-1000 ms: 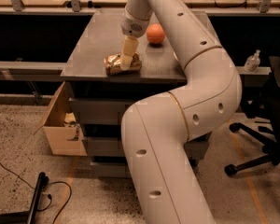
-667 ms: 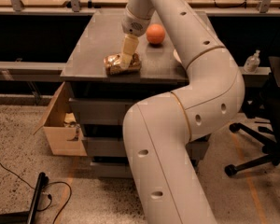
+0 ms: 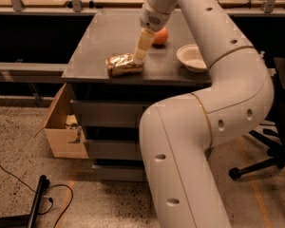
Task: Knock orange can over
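Note:
The orange can (image 3: pixel 124 64) lies on its side near the front edge of the grey table (image 3: pixel 99 37), its gold-brown side shining. My gripper (image 3: pixel 141 52) reaches down from above and its cream tip stands just right of the can, touching or nearly touching its right end. The big white arm covers the right part of the table.
A round orange fruit (image 3: pixel 160 35) sits behind the gripper. A white bowl (image 3: pixel 192 58) stands to the right near the front edge. An open cardboard box (image 3: pixel 61 127) sits on the floor at the left. A black office chair (image 3: pixel 270 151) stands at the right.
The arm has moved further right, and the white bowl now shows. The can still lies on its side with the gripper at its right end.

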Tool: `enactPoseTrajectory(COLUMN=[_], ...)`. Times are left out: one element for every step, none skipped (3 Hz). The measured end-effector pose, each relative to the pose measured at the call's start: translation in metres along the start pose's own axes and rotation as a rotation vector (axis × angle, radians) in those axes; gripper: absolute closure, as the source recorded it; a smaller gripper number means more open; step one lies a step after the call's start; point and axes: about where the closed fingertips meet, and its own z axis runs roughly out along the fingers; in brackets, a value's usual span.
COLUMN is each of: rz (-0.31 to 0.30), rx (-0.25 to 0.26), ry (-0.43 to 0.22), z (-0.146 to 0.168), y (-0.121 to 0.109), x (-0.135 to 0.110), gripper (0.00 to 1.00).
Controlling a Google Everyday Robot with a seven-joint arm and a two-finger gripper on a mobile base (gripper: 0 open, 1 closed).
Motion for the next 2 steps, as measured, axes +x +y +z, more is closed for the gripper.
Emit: enactPoseTrajectory(rz=[0.080, 0.177], rx=[0.044, 0.181], ry=[-0.037, -0.135], z=[-0.026, -0.080], y=[-0.006, -0.028], x=[0.021, 0.053], gripper=[0.00, 0.00])
